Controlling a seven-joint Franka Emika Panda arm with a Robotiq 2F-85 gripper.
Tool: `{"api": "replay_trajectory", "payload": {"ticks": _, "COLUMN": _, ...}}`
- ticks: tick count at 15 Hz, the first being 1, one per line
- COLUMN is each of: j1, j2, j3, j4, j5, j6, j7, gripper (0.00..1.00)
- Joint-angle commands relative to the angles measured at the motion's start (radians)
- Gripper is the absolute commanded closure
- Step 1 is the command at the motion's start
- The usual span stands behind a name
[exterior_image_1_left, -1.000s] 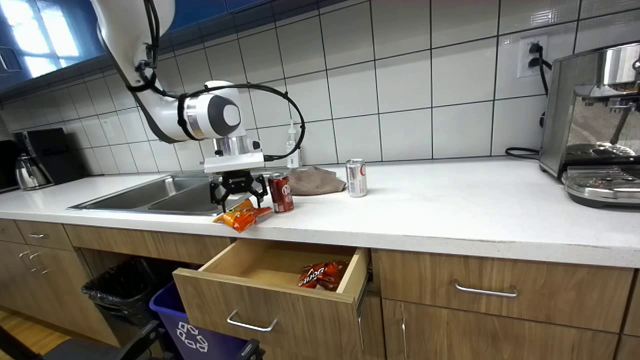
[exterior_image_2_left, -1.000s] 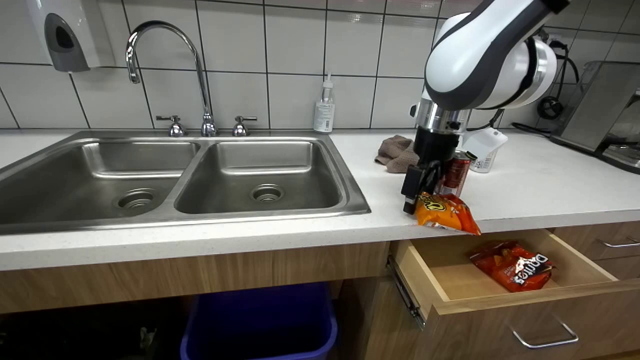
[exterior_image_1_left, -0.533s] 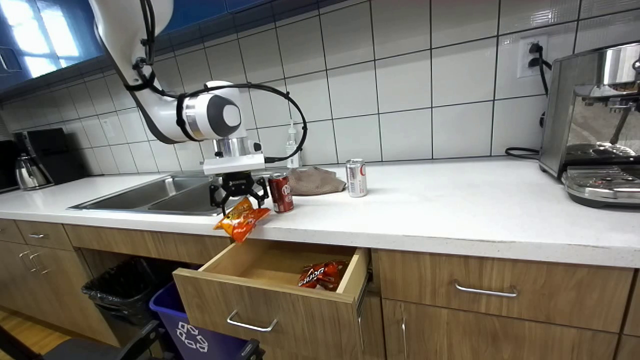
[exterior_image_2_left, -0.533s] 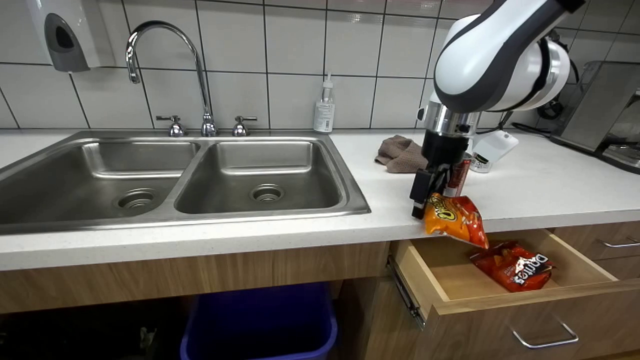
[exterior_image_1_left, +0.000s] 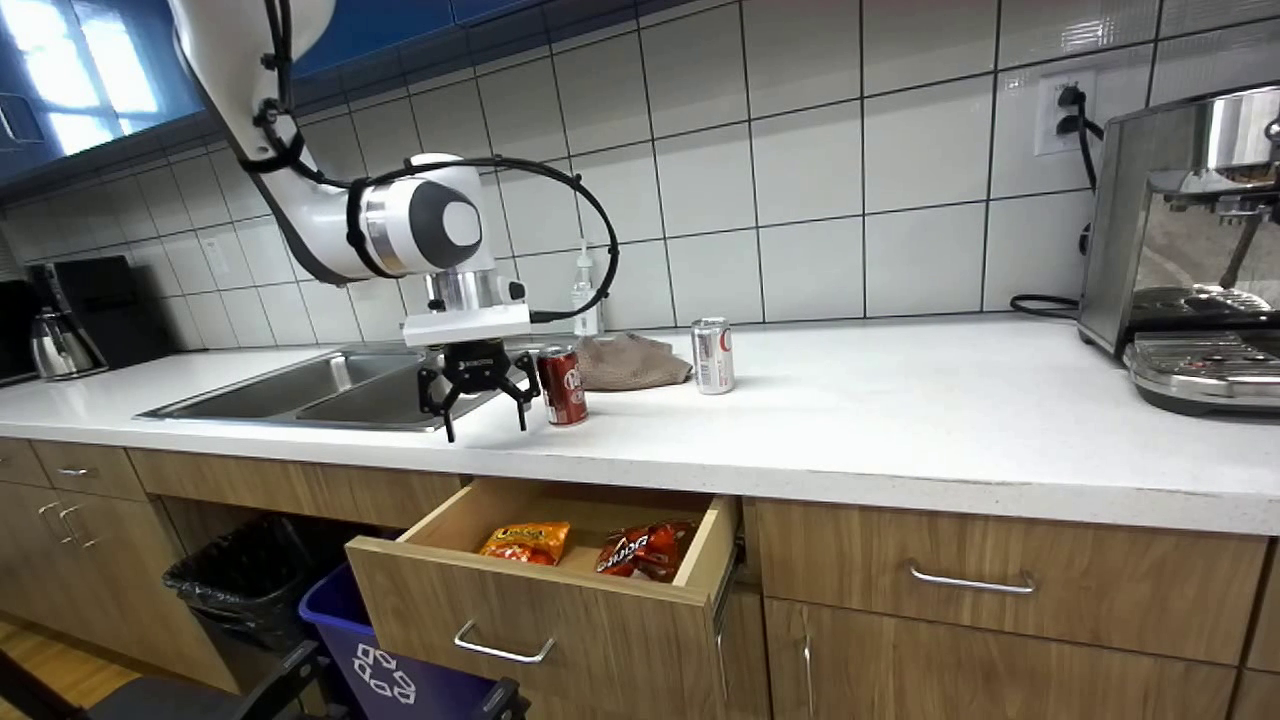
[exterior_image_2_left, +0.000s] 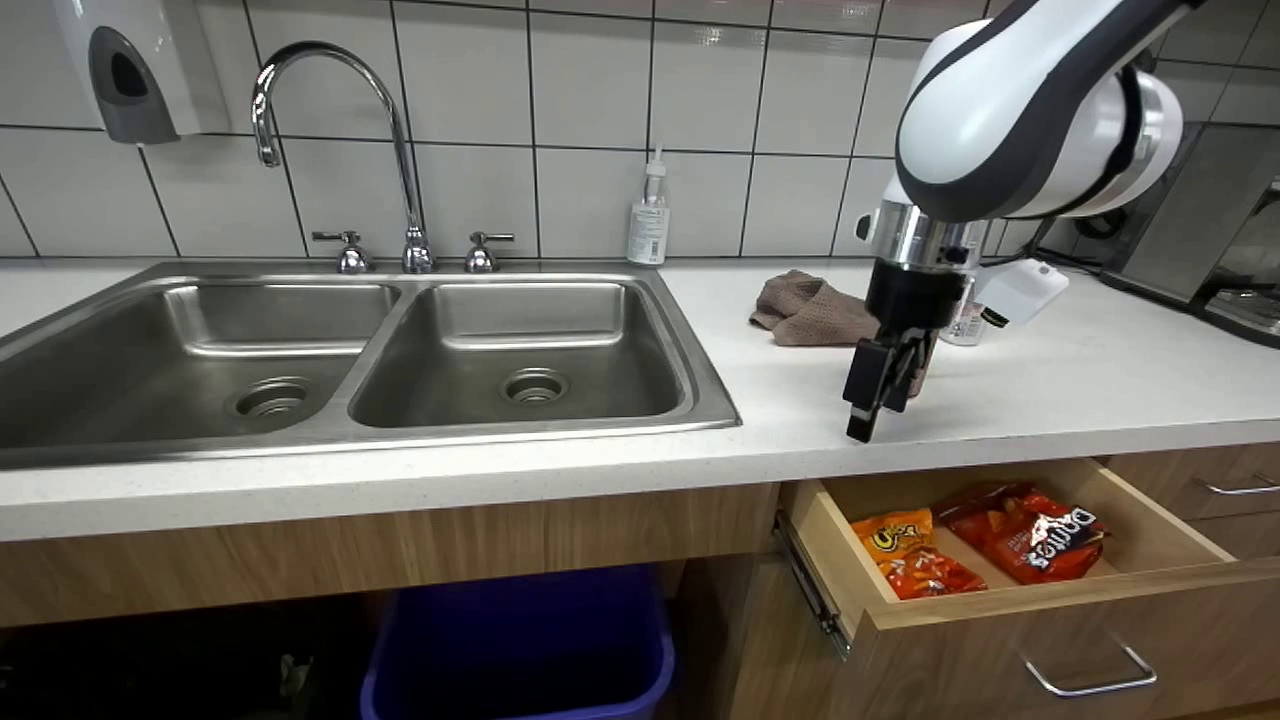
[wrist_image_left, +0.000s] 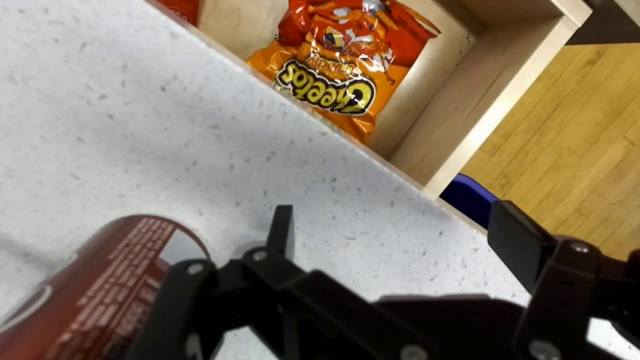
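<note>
My gripper (exterior_image_1_left: 486, 432) is open and empty just above the white counter near its front edge. In the wrist view its fingers (wrist_image_left: 391, 215) are wide apart with bare counter between them. An orange and red Cheetos bag (exterior_image_1_left: 526, 543) lies in the open drawer below, also in the other views (exterior_image_2_left: 922, 560) (wrist_image_left: 345, 65). A red Doritos bag (exterior_image_2_left: 1030, 535) lies beside it in the drawer. A dark red can (exterior_image_1_left: 562, 385) stands upright close beside the gripper; it is large in the wrist view (wrist_image_left: 110, 285).
The wooden drawer (exterior_image_1_left: 530, 620) juts out below the counter. A silver can (exterior_image_1_left: 712, 357) and a brown cloth (exterior_image_1_left: 630, 362) stand behind. A steel sink (exterior_image_2_left: 540, 430) is alongside. A blue bin (exterior_image_2_left: 520, 650) stands under the counter. A coffee machine (exterior_image_1_left: 1200, 250) stands at the far end.
The Cheetos bag, earlier at the gripper's fingers on the counter edge, has tipped over the edge and dropped into the drawer. The gripper has moved slightly towards the counter's front edge.
</note>
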Motion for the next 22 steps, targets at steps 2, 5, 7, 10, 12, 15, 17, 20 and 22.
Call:
{"api": "replay_trajectory", "payload": {"ticks": 2, "j1": -0.017, "j2": -0.059, "j3": 0.007, "j4": -0.037, "j5": 0.000, "j6": -0.012, "j7": -0.021, "gripper": 0.00}}
{"api": "replay_trajectory", "payload": {"ticks": 5, "j1": -0.013, "j2": -0.076, "j3": 0.007, "j4": -0.040, "j5": 0.001, "j6": -0.016, "j7": -0.014, "gripper": 0.00}}
{"api": "replay_trajectory", "payload": {"ticks": 7, "j1": -0.005, "j2": -0.096, "j3": 0.001, "j4": -0.044, "j5": -0.007, "j6": -0.021, "j7": 0.005, "gripper": 0.00}}
{"api": "replay_trajectory", "payload": {"ticks": 10, "j1": 0.005, "j2": -0.136, "j3": -0.008, "j4": -0.056, "j5": -0.019, "j6": -0.027, "j7": 0.038, "gripper": 0.00}}
{"api": "replay_trajectory", "payload": {"ticks": 12, "j1": 0.010, "j2": -0.162, "j3": -0.012, "j4": -0.067, "j5": -0.025, "j6": -0.035, "j7": 0.051, "gripper": 0.00}}
{"api": "replay_trajectory", "payload": {"ticks": 15, "j1": 0.022, "j2": -0.202, "j3": -0.020, "j4": -0.096, "j5": -0.046, "j6": -0.041, "j7": 0.088, "gripper": 0.00}}
{"api": "replay_trajectory", "payload": {"ticks": 17, "j1": 0.029, "j2": -0.226, "j3": -0.023, "j4": -0.122, "j5": -0.048, "j6": -0.033, "j7": 0.124, "gripper": 0.00}}
{"api": "replay_trajectory", "payload": {"ticks": 20, "j1": 0.041, "j2": -0.258, "j3": -0.025, "j4": -0.158, "j5": -0.044, "j6": -0.026, "j7": 0.188, "gripper": 0.00}}
{"api": "replay_trajectory", "payload": {"ticks": 22, "j1": 0.044, "j2": -0.276, "j3": -0.024, "j4": -0.181, "j5": -0.037, "j6": -0.019, "j7": 0.221, "gripper": 0.00}}
